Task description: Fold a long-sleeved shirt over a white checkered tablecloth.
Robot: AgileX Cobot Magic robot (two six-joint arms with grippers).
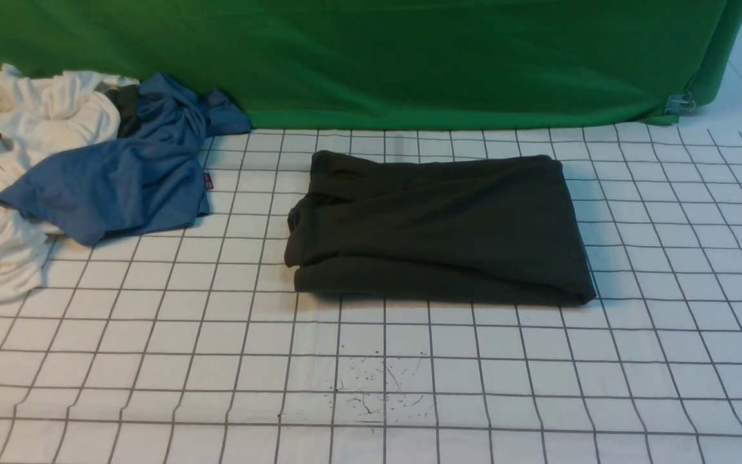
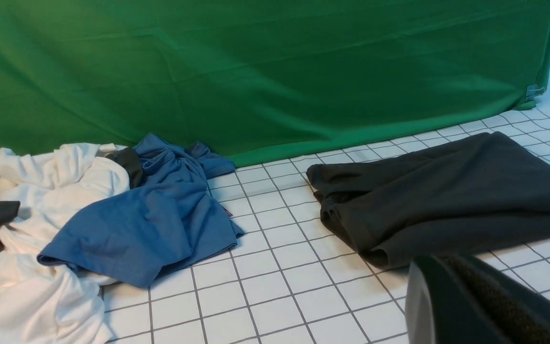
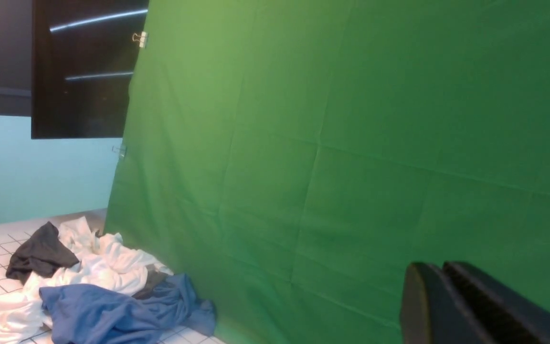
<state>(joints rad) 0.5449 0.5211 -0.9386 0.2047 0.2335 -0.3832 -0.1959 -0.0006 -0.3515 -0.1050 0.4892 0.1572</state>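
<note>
- No text, brand or number can be read anywhere.
- The blue garment carries a small dark tag, its lettering too small to read.

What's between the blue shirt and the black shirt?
Only bare tablecloth lies between the blue shirt and black shirt, shown in the front view.

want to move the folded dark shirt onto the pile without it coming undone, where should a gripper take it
Probably at the long-sleeved shirt's right edge, coming in low from the right. That edge looks like one smooth closed fold, so a pinch there would likely catch every layer. The left end shows loose rolled edges that could slip apart. It lies flat on the white checkered tablecloth, so slide a finger under.
</note>
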